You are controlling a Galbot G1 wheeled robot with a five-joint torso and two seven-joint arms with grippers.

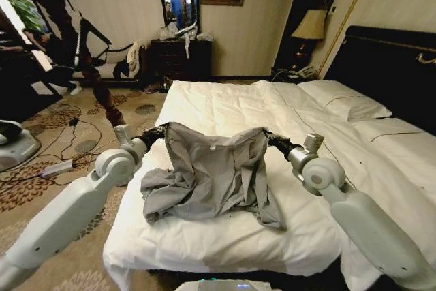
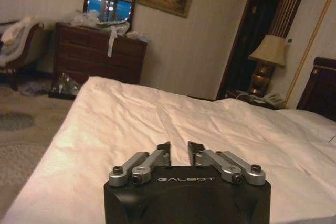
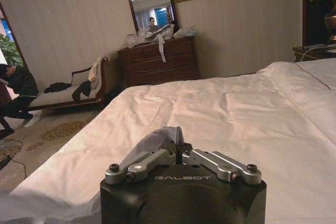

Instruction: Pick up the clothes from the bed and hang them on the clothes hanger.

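The clothes (image 1: 211, 175), a wrinkled grey shirt, hang spread between my two grippers over the foot half of the bed (image 1: 225, 103). The hem and sleeves still lie on the white duvet. My left gripper (image 1: 161, 132) is opening at one shoulder corner, and my right gripper (image 1: 270, 136) holds the other. In the right wrist view the gripper (image 3: 178, 149) is shut on a fold of grey cloth (image 3: 160, 139). In the left wrist view the gripper (image 2: 179, 151) has its tips a little apart, and the cloth is hidden beneath them. I cannot make out the clothes hanger among the dark shapes at the back left.
A dark coat stand (image 1: 102, 93) rises from the carpet left of the bed, with cables (image 1: 65, 134) and a white device (image 1: 13, 144) on the floor. A dresser with a mirror (image 1: 180, 56) stands at the far wall. Pillows (image 1: 344, 100), headboard and a lamp (image 1: 310, 25) are at the right.
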